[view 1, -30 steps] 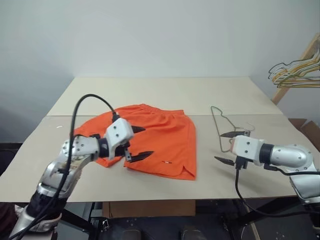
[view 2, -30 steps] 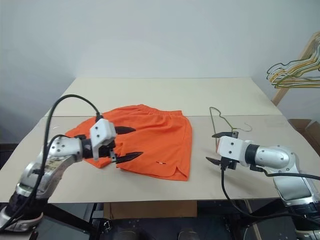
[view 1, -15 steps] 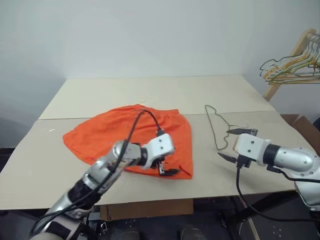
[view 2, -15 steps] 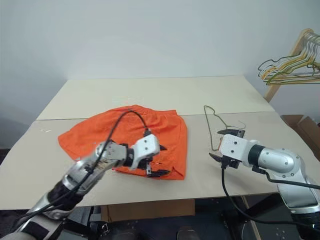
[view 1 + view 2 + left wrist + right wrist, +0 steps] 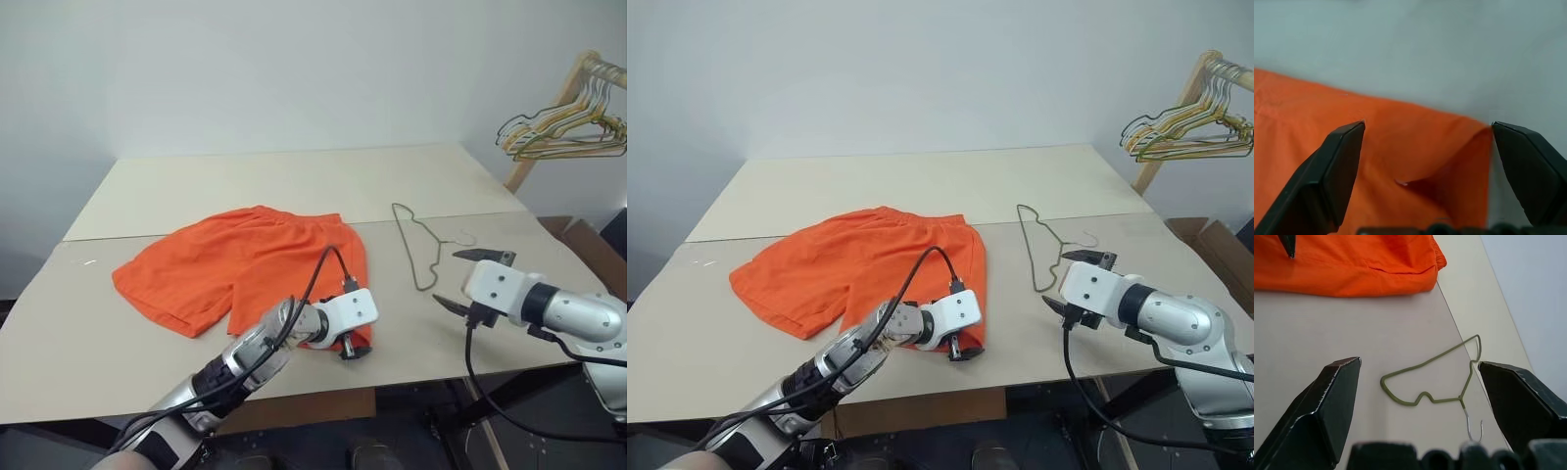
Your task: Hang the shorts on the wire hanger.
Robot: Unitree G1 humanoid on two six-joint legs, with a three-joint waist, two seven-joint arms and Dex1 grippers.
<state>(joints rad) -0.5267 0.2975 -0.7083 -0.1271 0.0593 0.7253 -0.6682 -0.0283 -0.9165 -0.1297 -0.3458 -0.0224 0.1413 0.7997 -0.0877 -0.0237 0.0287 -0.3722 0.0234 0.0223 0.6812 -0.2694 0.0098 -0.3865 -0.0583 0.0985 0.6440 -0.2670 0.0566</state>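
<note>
The left gripper (image 5: 1425, 161) is seen with its two black fingers spread wide and nothing between them, poised over the front right corner of the orange shorts (image 5: 245, 264), where the hem is folded up slightly; whether a fingertip touches the fabric cannot be told for certain. The shorts are spread flat on the beige table (image 5: 274, 181), waistband toward the far side and legs toward the front left, and a small white mark is visible near the hem just under the gripper. To the right of the shorts, apart from them, the thin grey-olive wire hanger (image 5: 416, 245) is laid flat on the table, its hook turned to the right. Beyond the hanger, further right of the shorts and toward the table's front edge, the right gripper (image 5: 468, 280) is held above the table with its fingers likewise wide apart and empty; the hanger is framed between its fingers in the right wrist view, untouched. Far to the right of the shorts, off the table, a bunch of coloured wire hangers (image 5: 554, 132) is hung from a wooden rack (image 5: 549, 113).
</note>
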